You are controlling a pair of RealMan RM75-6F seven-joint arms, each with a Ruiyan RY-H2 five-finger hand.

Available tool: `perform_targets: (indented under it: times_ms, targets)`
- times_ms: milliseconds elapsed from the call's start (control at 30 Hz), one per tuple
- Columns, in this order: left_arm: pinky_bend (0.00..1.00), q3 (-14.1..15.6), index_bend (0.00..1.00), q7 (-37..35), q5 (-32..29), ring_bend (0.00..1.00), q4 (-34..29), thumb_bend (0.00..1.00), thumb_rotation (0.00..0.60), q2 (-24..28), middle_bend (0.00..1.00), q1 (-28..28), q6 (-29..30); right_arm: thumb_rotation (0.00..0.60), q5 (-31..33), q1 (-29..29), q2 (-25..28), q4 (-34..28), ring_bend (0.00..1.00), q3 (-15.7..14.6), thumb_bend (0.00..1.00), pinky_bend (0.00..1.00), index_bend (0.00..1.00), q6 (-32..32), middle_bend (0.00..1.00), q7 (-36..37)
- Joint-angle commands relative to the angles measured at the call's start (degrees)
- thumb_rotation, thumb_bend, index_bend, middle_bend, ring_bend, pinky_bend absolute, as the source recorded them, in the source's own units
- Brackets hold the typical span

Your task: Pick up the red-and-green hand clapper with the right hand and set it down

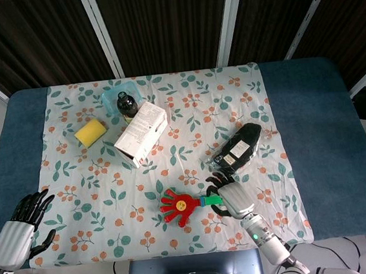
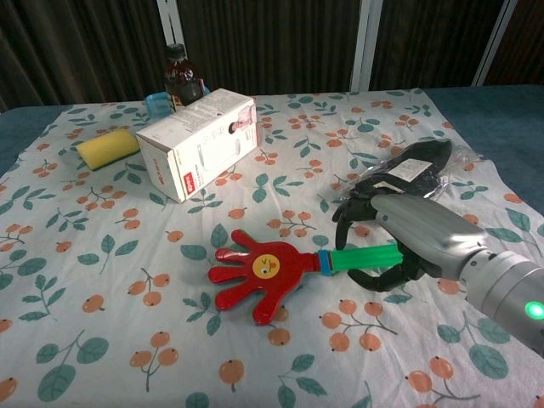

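The hand clapper (image 1: 178, 206) has a red hand-shaped head with a yellow face and a green handle (image 2: 361, 257). It is at the near middle of the floral cloth. My right hand (image 1: 233, 197) grips the green handle, fingers curled over it and thumb under it. In the chest view the clapper (image 2: 259, 270) is tilted, its head just off the cloth with a shadow below, and the right hand (image 2: 416, 238) is closed on the handle. My left hand (image 1: 19, 224) is at the near left over the blue table edge, fingers apart, holding nothing.
A black packet (image 1: 238, 148) lies just behind the right hand. A white carton (image 1: 141, 133), a yellow sponge (image 1: 90, 131) and a dark bottle (image 1: 127, 105) in a teal dish (image 1: 110, 98) stand at the far left. The floral cloth (image 1: 186, 104) covers the table's middle.
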Motion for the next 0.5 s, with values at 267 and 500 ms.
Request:
perform_targets:
  times_ms: [267,500]
  targets:
    - [0.09,0.1,0.0,0.3,0.1,0.0,-0.1,0.37,0.6,-0.1,0.0,0.0,-0.1,0.6,-7.1,-1.5,-0.7,1.0,0.8,-1.1,0.51,0.84,0.93,8.3,0.68,16.0]
    - [0.09,0.0,0.0,0.4,-0.3,0.0,-0.1,0.37,0.6,0.0,0.0,-0.1,-0.5,0.6,-14.8,-2.4,1.2,-2.0,0.83,-3.0,0.51,0.87,0.93,18.5,0.72,47.6]
